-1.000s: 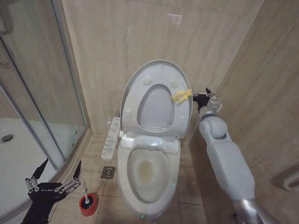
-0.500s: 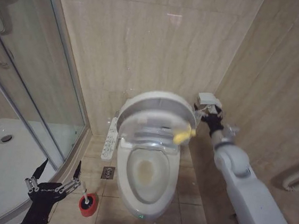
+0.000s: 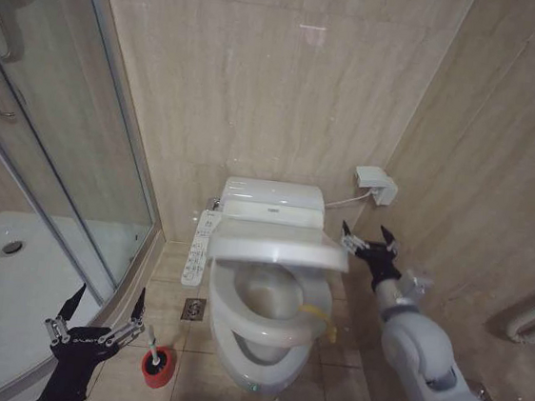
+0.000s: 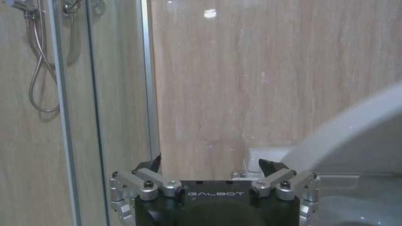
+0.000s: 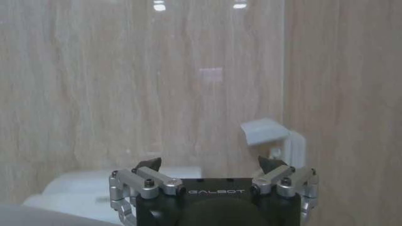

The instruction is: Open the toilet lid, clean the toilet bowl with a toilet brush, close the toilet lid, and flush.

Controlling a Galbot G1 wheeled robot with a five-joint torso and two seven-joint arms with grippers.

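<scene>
- We see the big shiny white oval plastic toilet lid (image 3: 276, 251) part way down, hanging flat over the white oval ceramic toilet bowl (image 3: 260, 358), so we think it is not shut yet.
- Its little yellow twisted tie (image 3: 317, 318) dangles below the lid, just beside and a bit lower than our right gripper (image 3: 371, 238).
- Our right gripper sits close to the lid's edge with its fingers spread wide and nothing in them; it is not touching the lid.
- Our left gripper (image 3: 101, 310) waits low down, far from the lid, also spread wide and empty.
- The small toilet brush with a thin white stick handle and dark head (image 3: 152, 349) stands in its little round red holder cup (image 3: 158, 365), just beside our left gripper, toward the bowl.
- We think the brushing is done, because the brush is back in its cup and the lid is on its way down.
- We judge that two jobs are left: getting the lid all the way shut, and the flush.
- The white side panel with buttons (image 3: 199, 246) sticks out from the bowl on the side facing our left gripper. We cannot tell if the flush is there.
- We count one lid, one bowl, one brush, one red cup and one yellow tie.
- We count two grippers, both empty.
- There is one small white box on the wall (image 3: 375, 184), above our right gripper.
- There is one glass shower door (image 3: 74, 132), on the far side of our left gripper from the bowl.
</scene>
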